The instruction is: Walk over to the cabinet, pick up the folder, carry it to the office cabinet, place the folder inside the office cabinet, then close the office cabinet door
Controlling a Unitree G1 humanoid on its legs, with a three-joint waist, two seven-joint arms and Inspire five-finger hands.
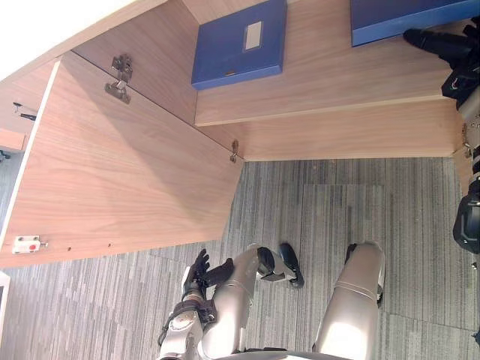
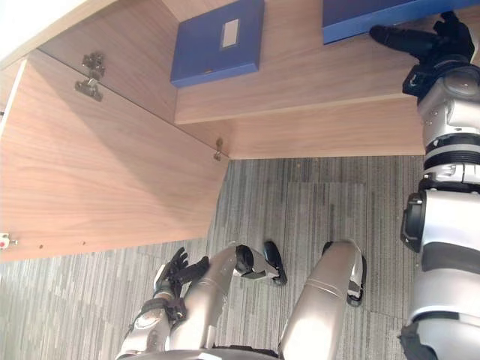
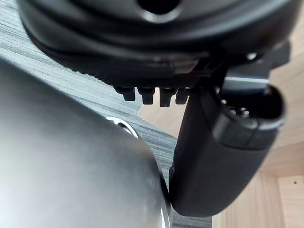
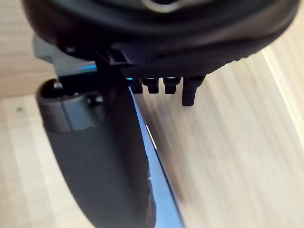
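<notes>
We look down into an open cabinet (image 1: 345, 139) with a wooden shelf (image 1: 330, 82). Two blue folders lie flat on the shelf. The folder (image 1: 405, 19) lies at the right end, partly cut off by the view's edge. The other folder (image 1: 240, 45) lies further left, well apart from it, and bears a pale label.

Our right hand (image 2: 424, 41) reaches onto the shelf at the folder's near edge. In the right wrist view the thumb (image 4: 102, 161) lies along the folder's blue edge, just beside it or touching. The fingers (image 4: 189, 92) hang loose and are not wrapped round anything, so the folder rests on the shelf and is not gripped.

Our left hand (image 1: 201, 271) hangs low over the grey striped carpet (image 1: 315, 202), fingers relaxed and spread, holding nothing.

The door (image 1: 127, 172) stands wide open on the left, its inner face towards us. It has a hinge (image 1: 118, 76) near the top, a second hinge (image 1: 235, 151) lower down, and a white catch (image 1: 27, 244) at its free edge. The door stands between the left hand and the cabinet's left side, well apart from the right hand.
</notes>
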